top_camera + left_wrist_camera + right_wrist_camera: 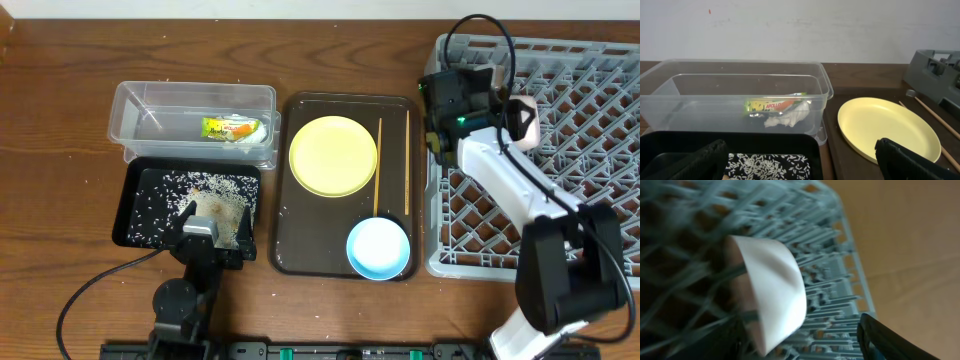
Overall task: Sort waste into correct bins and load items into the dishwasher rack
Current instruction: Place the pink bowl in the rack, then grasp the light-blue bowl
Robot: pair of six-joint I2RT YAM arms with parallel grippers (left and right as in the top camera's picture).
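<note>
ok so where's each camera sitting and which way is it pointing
Overhead: fixed above the table, looking straight down at the clear tub, black tray, rack; left arm and right arm show.
Left wrist: low over the black tray, facing the tub and yellow plate; its own fingers at the bottom corners.
Right wrist: over the rack, close on the white bowl; one finger lower right.
Shared: overhead and left wrist both show the wrapper in the tub.

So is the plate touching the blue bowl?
Apart. The overhead view shows a strip of brown tray between the plate and the blue bowl.
</note>
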